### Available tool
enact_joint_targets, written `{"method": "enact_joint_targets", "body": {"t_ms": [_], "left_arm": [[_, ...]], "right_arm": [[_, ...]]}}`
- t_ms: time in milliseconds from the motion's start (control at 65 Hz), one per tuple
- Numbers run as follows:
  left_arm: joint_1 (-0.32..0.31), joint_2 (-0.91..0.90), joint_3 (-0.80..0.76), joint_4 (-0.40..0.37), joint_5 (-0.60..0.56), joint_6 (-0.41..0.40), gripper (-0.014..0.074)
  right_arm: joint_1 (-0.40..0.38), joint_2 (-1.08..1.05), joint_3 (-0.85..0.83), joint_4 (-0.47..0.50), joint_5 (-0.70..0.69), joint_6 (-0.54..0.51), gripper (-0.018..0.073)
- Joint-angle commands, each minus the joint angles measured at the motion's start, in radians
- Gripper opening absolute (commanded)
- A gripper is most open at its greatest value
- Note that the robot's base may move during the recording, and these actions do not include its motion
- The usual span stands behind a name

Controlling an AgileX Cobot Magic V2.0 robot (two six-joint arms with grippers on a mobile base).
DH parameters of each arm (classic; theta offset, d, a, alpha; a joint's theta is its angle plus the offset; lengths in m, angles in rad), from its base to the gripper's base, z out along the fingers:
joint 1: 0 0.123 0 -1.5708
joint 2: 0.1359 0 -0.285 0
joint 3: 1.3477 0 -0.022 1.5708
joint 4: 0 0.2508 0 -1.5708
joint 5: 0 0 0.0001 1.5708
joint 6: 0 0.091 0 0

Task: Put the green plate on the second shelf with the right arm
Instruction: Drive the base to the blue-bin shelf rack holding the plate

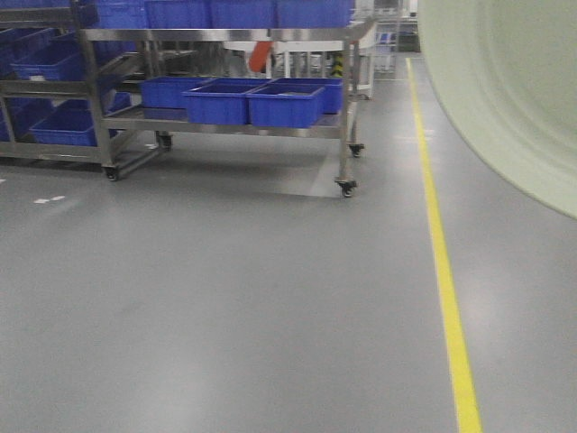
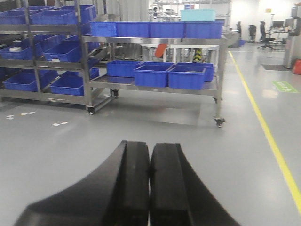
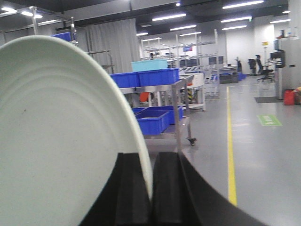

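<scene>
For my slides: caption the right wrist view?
Right hand grips green plate by rim; shelving cart with blue bins behind.

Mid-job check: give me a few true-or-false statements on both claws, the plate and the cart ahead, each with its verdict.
1. The right claw is shut on the rim of the green plate. True.
2. The left claw holds a blue bin. False: it is shut and empty.
3. Blue bins sit on the wheeled steel cart. True.
4. The green plate lies flat on the cart. False: it is held on edge in the air, away from the cart.
</scene>
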Motion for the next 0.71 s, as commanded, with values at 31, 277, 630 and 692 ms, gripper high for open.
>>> {"method": "enact_joint_targets", "body": {"t_ms": [31, 277, 630, 692], "left_arm": [[-0.003, -0.017, 0.04, -0.003, -0.088, -0.002, 0.013], [-0.003, -0.017, 0.04, -0.003, -0.088, -0.002, 0.013], [-0.003, -0.017, 0.04, -0.003, -0.088, -0.002, 0.013], [-0.003, -0.017, 0.04, -0.003, -0.088, -0.002, 0.013]], "right_arm": [[-0.002, 0.011, -0.029, 0.01, -0.116, -0.005, 0.0053], [-0.002, 0.011, -0.029, 0.01, -0.116, -0.005, 0.0053], [-0.002, 0.011, -0.029, 0.01, -0.116, -0.005, 0.0053], [-0.002, 0.011, -0.029, 0.01, -0.116, -0.005, 0.0053]]}}
